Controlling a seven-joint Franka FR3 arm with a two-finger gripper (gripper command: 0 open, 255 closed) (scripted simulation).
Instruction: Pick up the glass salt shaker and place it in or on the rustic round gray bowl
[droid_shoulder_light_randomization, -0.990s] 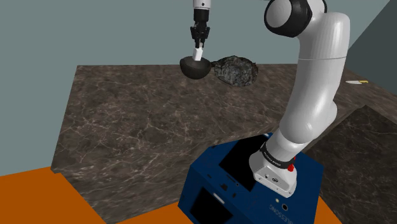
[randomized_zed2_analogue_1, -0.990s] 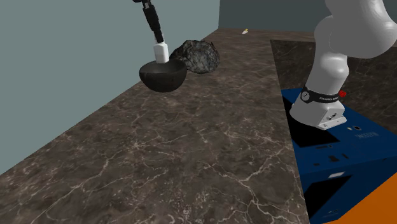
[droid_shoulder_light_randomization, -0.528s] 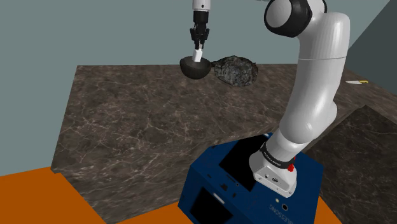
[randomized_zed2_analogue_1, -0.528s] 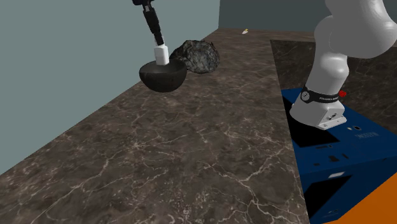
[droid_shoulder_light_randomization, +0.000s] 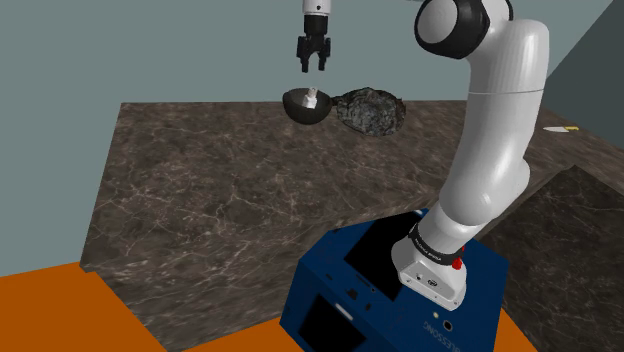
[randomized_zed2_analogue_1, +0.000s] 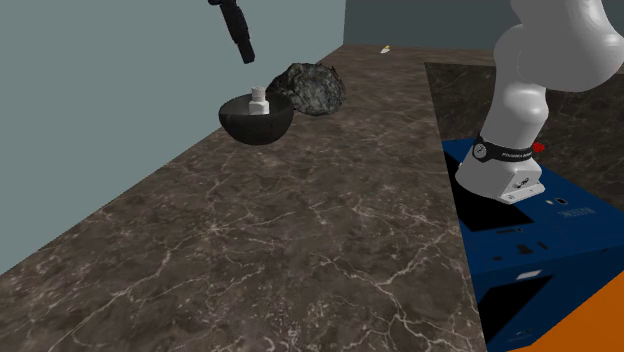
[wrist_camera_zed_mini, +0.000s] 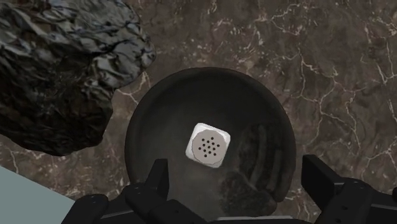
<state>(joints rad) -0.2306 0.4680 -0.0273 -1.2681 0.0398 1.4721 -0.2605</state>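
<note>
Dark round bowl (wrist_camera_zed_mini: 191, 95) sitting on marbled counter (randomized_zed2_analogue_1: 300, 230), just beside dark crumpled lump (wrist_camera_zed_mini: 57, 70). White salt shaker (wrist_camera_zed_mini: 208, 144) standing upright inside bowl, perforated cap facing up. Claw (wrist_camera_zed_mini: 238, 170) hovering directly above shaker, fingers spread wide, gripping nothing. Shaker lying below and between them, just released.

My feeds look evenly lit and sharp edge to edge. The marbled desk (droid_shoulder_light_randomization: 230, 190) reads dim, and a mottled shadow sits inside the dark bowl (wrist_camera_zed_mini: 159, 108).
</note>
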